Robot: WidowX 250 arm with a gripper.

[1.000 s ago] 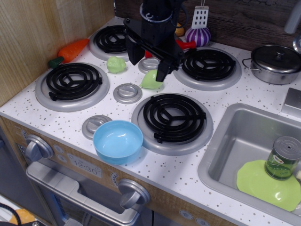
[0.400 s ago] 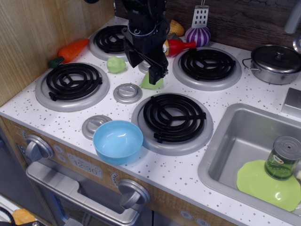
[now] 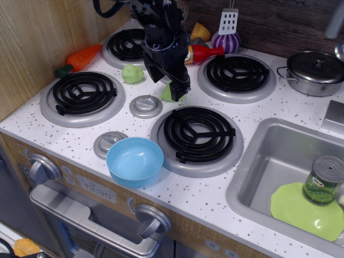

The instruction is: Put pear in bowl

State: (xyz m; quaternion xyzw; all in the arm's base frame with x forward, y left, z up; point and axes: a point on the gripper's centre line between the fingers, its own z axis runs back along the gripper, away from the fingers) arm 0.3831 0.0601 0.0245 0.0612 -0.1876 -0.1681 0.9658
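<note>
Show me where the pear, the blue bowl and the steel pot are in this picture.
pear (image 3: pixel 169 93): main camera view, on its visible green side below the tool.
bowl (image 3: pixel 135 157): main camera view, on the bare inner floor.
steel pot (image 3: pixel 314 69): main camera view, on the lid.

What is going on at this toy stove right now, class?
A black robot arm has its pincer down on the small green pear, which sits on the speckled countertop between the burners. Most of the pear is hidden by the pincer, so it is hard to tell whether the grip is closed. The light-blue bowl waits empty near the front edge. A rounder pale-green toy lies apart, to the left.
</note>
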